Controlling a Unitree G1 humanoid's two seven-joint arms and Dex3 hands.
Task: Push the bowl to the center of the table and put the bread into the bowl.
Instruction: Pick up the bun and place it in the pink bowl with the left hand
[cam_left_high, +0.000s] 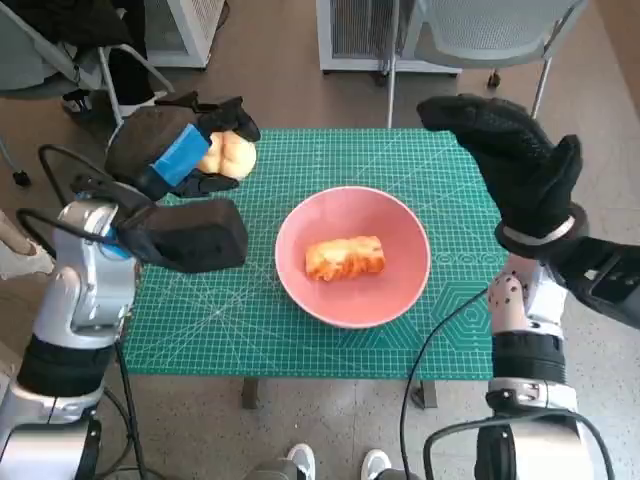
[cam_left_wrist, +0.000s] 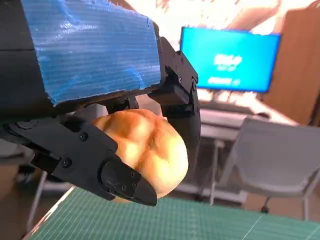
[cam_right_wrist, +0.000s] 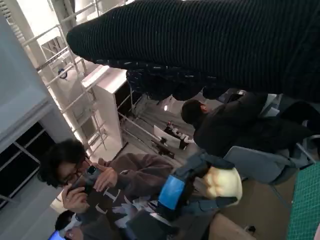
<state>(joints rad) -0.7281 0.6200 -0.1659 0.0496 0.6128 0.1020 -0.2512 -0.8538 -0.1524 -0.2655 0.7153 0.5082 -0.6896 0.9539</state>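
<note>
Bread roll (cam_left_high: 228, 155) sits gripped in the left robot hand (cam_left_high: 185, 150), raised over the table's far-left corner beside the bowl (cam_left_high: 353, 256).

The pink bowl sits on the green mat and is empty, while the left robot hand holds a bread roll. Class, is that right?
Not quite. The pink bowl already holds a piece of bread, as the head view shows. The rest stands: it sits on the green mat, and the left robot hand holds a bread roll.

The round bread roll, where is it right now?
The round bread roll is held in the left hand, above the table's far left corner in the head view, left of the pink bowl.
</note>
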